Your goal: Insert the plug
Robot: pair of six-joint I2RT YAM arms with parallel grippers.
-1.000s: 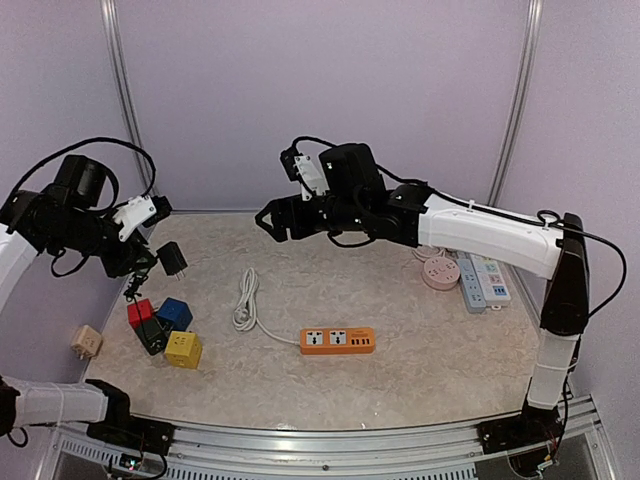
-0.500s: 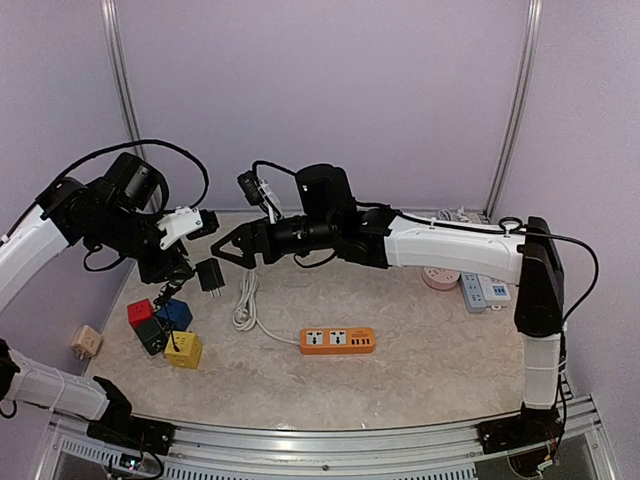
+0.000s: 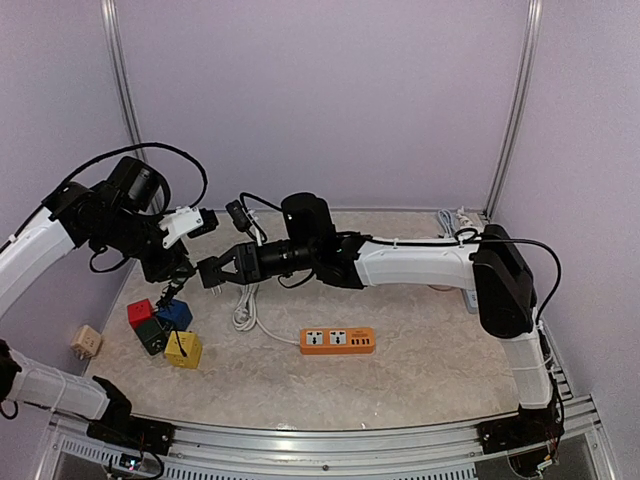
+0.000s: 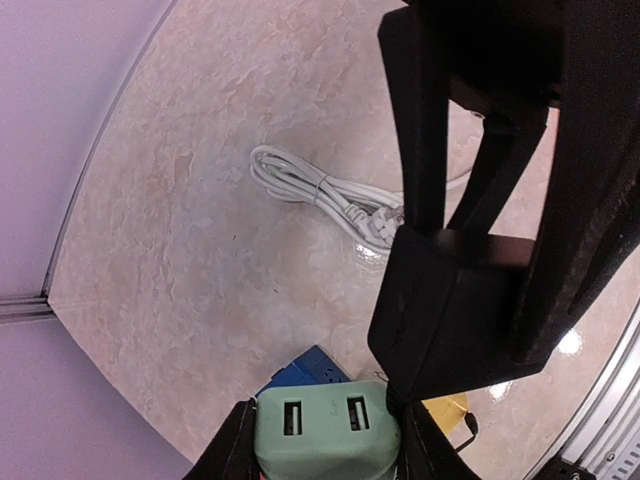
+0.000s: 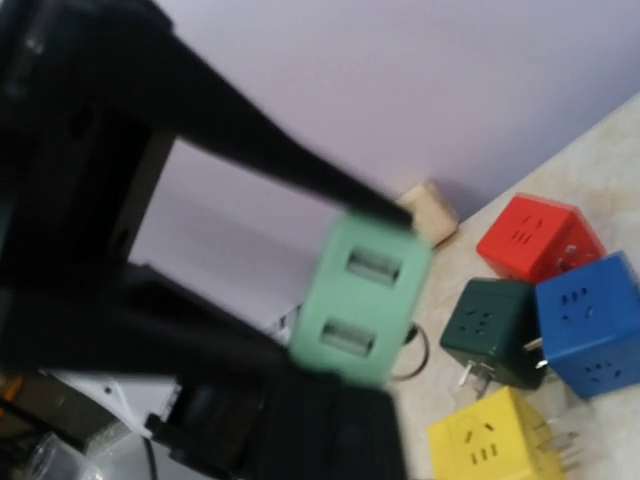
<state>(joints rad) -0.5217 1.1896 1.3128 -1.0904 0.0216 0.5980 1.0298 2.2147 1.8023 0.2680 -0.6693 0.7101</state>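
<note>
Half done at most: the left pincer (image 4: 325, 450) clenched the green USB charger (image 4: 320, 425) aloft over the table's (image 3: 420, 370) left side. The right pincer was closing on it too. Plugging into the orange power strip (image 3: 337, 341) was not yet done.

Left gripper (image 3: 187, 272) meets right gripper (image 3: 212, 272); right jaws closing.

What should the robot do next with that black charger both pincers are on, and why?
Probably ease the left pincer open and let go. It holds the black charger by its body, the right pincer is closing on it too, and the orange power strip lies off to the right.
</note>
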